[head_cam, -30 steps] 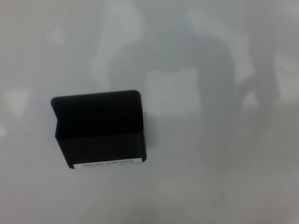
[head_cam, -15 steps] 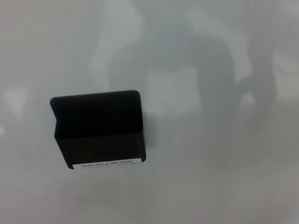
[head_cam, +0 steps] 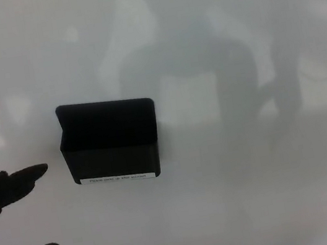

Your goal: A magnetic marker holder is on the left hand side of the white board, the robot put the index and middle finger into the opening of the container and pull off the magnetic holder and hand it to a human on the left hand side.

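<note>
My left hand (head_cam: 14,226) hovers empty, fingers spread, beside the marker holder (head_cam: 110,143) clinging to the whiteboard (head_cam: 257,195); missing its top opening, I risk merely shoving it sideways.

Only part of the robot showing: left robot hand (head_cam: 11,226), bottom-left corner of head view. All black, matte, no shine. Two thick fingers (head_cam: 25,177) visible w/ blunt, rounded, slightly tapered tips; upper one looks chunkier toward its base. Surface smooth, soft-edged, a bit blurry. No cables, screws, markings or labels readable at this res. Wrist & forearm cut off by frame edge.
</note>
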`<state>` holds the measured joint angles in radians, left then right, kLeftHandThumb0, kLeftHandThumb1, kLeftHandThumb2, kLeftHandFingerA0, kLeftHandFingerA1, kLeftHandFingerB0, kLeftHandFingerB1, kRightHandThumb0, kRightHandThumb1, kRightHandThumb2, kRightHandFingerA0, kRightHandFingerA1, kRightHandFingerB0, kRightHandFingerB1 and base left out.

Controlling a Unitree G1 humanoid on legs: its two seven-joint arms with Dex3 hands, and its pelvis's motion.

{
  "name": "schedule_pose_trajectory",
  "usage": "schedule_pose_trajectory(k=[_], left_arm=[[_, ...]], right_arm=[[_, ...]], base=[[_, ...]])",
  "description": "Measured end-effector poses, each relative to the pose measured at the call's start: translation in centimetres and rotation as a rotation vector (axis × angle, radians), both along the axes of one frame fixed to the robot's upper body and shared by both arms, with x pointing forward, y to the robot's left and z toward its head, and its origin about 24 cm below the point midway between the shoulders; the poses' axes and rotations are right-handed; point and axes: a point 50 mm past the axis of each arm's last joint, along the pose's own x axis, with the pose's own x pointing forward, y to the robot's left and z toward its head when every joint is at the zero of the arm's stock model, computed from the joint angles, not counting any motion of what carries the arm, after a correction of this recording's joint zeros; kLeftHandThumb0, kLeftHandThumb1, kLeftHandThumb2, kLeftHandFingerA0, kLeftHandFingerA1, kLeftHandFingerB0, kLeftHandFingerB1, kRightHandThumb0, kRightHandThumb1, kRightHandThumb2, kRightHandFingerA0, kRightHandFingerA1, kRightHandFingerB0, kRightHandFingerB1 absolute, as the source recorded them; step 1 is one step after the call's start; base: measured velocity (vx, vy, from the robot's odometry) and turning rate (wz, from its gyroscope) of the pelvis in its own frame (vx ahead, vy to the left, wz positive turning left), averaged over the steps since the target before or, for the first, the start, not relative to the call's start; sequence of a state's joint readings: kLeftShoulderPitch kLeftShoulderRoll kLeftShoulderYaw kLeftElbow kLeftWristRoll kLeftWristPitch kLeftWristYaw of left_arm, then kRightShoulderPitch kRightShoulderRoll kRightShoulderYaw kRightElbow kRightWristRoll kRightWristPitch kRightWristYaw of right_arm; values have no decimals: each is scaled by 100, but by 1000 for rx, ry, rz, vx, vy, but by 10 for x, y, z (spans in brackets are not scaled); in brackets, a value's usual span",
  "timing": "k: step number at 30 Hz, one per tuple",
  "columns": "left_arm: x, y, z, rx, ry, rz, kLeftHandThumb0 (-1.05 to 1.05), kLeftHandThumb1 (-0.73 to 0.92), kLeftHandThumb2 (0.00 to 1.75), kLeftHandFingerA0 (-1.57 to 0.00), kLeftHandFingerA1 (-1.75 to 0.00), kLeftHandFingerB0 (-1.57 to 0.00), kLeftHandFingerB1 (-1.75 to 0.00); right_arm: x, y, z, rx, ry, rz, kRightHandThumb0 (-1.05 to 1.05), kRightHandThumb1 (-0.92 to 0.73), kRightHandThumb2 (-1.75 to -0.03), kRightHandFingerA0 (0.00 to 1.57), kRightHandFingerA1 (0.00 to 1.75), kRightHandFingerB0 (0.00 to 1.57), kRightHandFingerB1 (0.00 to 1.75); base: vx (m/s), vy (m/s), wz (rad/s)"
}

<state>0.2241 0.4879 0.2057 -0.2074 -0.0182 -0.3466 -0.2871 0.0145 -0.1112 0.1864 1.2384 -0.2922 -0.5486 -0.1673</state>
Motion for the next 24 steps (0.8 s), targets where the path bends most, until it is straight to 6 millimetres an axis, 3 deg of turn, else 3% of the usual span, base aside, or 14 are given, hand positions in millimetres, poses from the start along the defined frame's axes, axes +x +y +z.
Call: schedule_pose_trajectory(k=[1, 7, 11, 13, 14, 15, 16, 21, 22, 24], left_arm=[[4, -5, 14, 41, -36, -36, -59, 45, 55, -34, -33, -38, -33], [12, -34, 79, 265, -193, -208, -62, 47, 56, -30, -32, -33, -32], [10, -52, 106, 396, -240, -292, -60, 47, 55, -32, -33, -31, -31], [10, -60, 116, 451, -253, -323, -58, 45, 55, -33, -33, -31, -31], [10, -61, 117, 456, -255, -326, -56, 45, 54, -33, -33, -30, -31], [9, -67, 123, 495, -262, -349, -56, 45, 54, -33, -33, -30, -31], [10, -70, 126, 510, -264, -358, -58, 38, 67, -32, -41, -29, -38], [11, -85, 137, 583, -255, -406, -55, 37, 65, -33, -41, -31, -38], [12, -87, 138, 593, -249, -413, -49, 42, 53, -36, -35, -32, -31], [13, -91, 140, 605, -239, -422, -49, 42, 53, -36, -35, -32, -31]], right_arm=[[-1, 0, 0, 0, -2, 1, -61, -74, -62, 66, 47, 21, 29], [-5, -1, 0, -3, -14, 3, -61, -69, -62, 64, 48, 20, 28], [-7, -1, 1, -5, -24, 7, -61, -70, -62, 63, 47, 20, 28], [-7, -2, 1, -5, -30, 8, -58, -69, -61, 64, 47, 21, 28], [-7, -2, 1, -5, -30, 8, -63, -60, -86, 57, 58, 16, 40], [-6, -2, 2, -4, -36, 8, -63, -60, -86, 57, 58, 16, 40], [-6, -2, 2, -4, -38, 8, -62, -59, -86, 56, 58, 15, 40], [-5, -2, 3, 0, -54, 9, -62, -59, -85, 55, 57, 16, 40], [-5, -2, 3, 1, -58, 9, -62, -59, -85, 56, 57, 16, 40], [-5, -2, 4, 3, -61, 9, -62, -59, -85, 56, 57, 16, 40]], base=[[0, 0, 0], [0, 0, 0], [0, 0, 0], [0, 0, 0], [0, 0, 0], [0, 0, 0], [0, 0, 0], [0, 0, 0], [0, 0, 0], [0, 0, 0]])
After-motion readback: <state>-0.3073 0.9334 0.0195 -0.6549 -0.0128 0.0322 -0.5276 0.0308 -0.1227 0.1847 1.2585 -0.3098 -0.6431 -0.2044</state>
